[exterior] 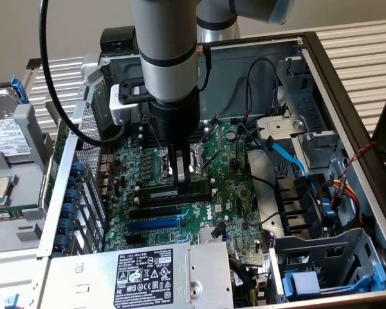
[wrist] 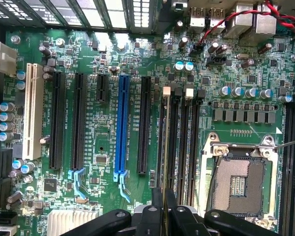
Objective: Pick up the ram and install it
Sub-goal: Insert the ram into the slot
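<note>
In the exterior view, the arm's tool (exterior: 180, 172) reaches down into the open computer case (exterior: 347, 84), its fingers pinched narrowly on the ram (exterior: 180, 191), which stands on edge at the black memory slots (exterior: 199, 193) beside the empty CPU socket (exterior: 180, 161). In the wrist view, the tool (wrist: 163, 211) holds the ram (wrist: 162, 147) edge-on, a thin line running along the memory slots (wrist: 182, 142) past the blue slot (wrist: 122, 125). Judging by this, insertion is in hand, and seating seemingly calls for the edge square in its slot, then firm, even downward pressure.
</note>
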Motion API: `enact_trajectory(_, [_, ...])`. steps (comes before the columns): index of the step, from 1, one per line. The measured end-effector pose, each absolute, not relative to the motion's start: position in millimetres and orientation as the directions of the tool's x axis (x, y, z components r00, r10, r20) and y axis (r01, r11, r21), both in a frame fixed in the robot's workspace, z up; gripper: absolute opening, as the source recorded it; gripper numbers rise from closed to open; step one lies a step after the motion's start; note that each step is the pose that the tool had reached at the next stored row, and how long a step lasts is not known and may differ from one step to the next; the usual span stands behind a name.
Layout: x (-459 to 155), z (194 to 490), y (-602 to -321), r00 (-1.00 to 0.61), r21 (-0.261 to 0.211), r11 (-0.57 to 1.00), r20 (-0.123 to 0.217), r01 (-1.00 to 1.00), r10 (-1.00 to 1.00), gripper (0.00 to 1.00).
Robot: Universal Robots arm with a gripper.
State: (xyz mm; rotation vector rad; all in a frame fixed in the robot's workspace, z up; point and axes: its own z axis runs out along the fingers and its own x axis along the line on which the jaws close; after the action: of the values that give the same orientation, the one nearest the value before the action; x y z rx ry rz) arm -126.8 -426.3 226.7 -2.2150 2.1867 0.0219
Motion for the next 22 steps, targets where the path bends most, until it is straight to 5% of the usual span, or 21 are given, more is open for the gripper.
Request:
enact_trajectory(6, [-126.8,226.5,-426.3,0.013,-0.012,-0.013,-0.03,-1.0,-0.999,0.13])
enact_trajectory(10, [-127.0,226.5,-426.3,0.013,-0.014,-0.013,-0.03,-1.0,-0.999,0.28])
enact_trajectory(22, [-128.1,231.5,-426.3,0.013,-0.016,-0.013,-0.03,-1.0,-0.999,0.28])
